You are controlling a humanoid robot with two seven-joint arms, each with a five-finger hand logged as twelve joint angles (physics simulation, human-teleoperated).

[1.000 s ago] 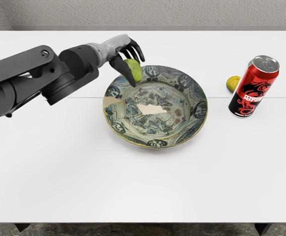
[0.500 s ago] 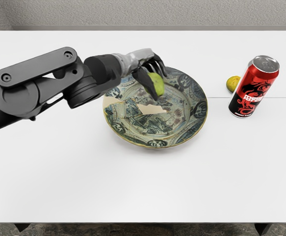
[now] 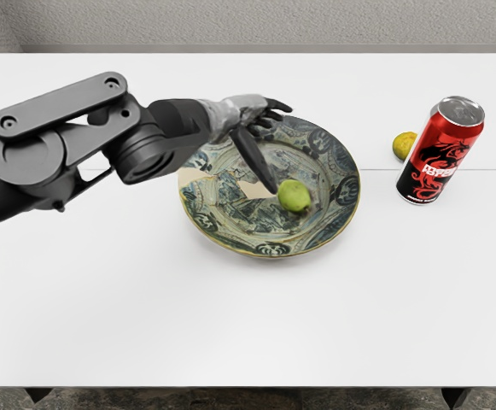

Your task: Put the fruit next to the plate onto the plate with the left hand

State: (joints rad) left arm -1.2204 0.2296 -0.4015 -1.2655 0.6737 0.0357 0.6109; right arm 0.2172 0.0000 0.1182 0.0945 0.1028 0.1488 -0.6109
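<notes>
Green fruit point(image 3: 294, 196) lies inside the patterned plate point(image 3: 343, 175), just off the plate's centre toward 4 o'clock, free of any grasp. Reading from 9 o'clock across the table point(image 3: 248, 325): the left arm point(image 3: 60, 141), dark and heavily jointed, enters from the picture's left edge and reaches over the plate's rim at about 10 o'clock. The left hand point(image 3: 248, 118) hangs above the plate's 11 o'clock sector; its fingers point(image 3: 258, 161) are spread and hold nothing. The short ones fan out toward 2 o'clock, while one long dark digit points down toward 5 o'clock and ends just beside the fruit's 9 o'clock side. Whether its tip touches the fruit cannot be told. The plate rests flat near the table's middle, with a pale bare patch at its centre. Well apart from the plate, toward 3 o'clock, a small yellow fruit point(image 3: 403, 144) sits on the table, partly hidden by a red can point(image 3: 440, 152), which stands upright just beside it at its 4 o'clock.
</notes>
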